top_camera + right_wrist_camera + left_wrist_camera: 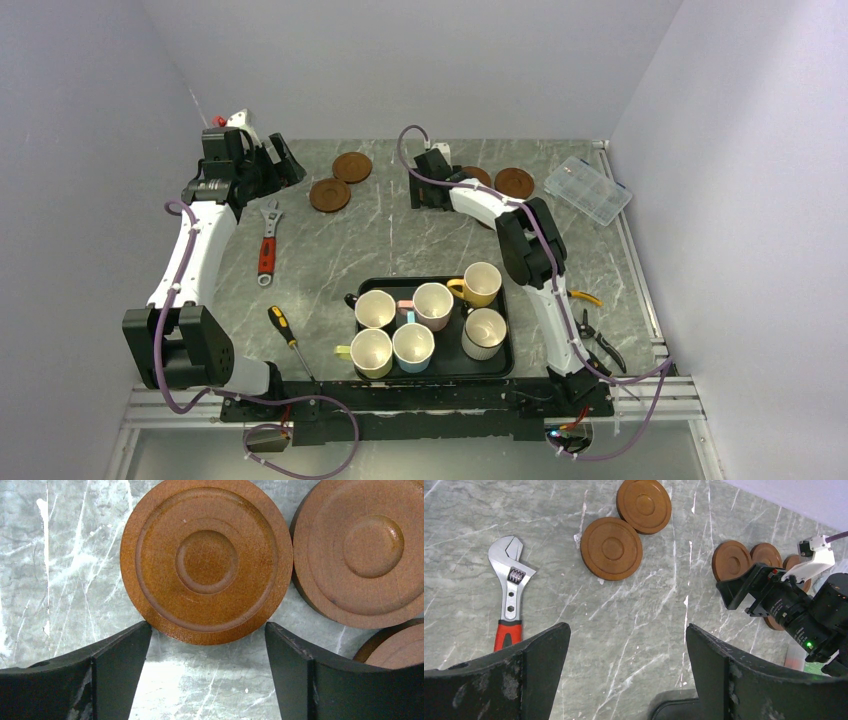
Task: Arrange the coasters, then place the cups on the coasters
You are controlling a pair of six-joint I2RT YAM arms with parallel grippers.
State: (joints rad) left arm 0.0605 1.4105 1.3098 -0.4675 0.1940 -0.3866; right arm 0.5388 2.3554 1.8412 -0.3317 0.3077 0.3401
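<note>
Dark fingers (115,665) of the right end effector (207,630) fill the bottom of its wrist view. They are spread wide and grip nothing. Their tips stand either side of the near rim of one coaster (206,560); whether they touch it I cannot tell. That disc lies flat, ringed face up, and being round it has no long axis.

Six coasters show in all, every one flat on the desk (400,240). Four are clustered near the far edge right of centre, one of them mostly hidden under the right arm. Two more (352,167) touch each other near the far edge left of centre.

The left end effector (626,635) hovers by the far left corner, fingers wide apart and empty.

Six cups stand upright, mouths up, in two rows of three inside a black tray (400,283) at the near edge. The tray's long axis runs left to right. The yellow cup (482,283) and the yellow-green cup (371,352) point their handles toward the left edge.

One red-handled wrench (268,240) lies lengthwise near to far, its jaw toward the far edge. One screwdriver (288,335) lies left of the tray, and one clear box (588,189) sits at the far right corner.
</note>
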